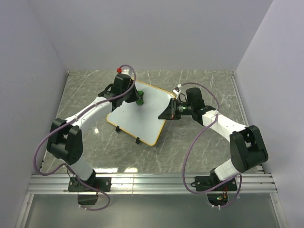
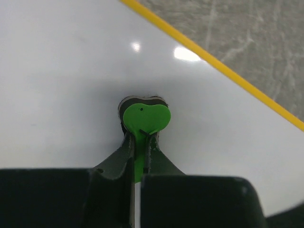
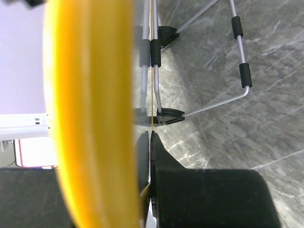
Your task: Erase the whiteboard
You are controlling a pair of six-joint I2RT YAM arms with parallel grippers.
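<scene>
Closest to the left wrist lens, the left jaws are pinched on the tab of a green heart-shaped eraser (image 2: 145,118), its dark pad down on the whiteboard (image 1: 137,116). That board rests mid-desk (image 1: 204,152) between the arms, and the right jaws are clamped on its right edge. I judge it light, stiff and slick, apt to skid under wiping, so the yellow-orange frame (image 3: 90,95) is the place to hold. Its white face shows glare and no scribble that I can see.
</scene>
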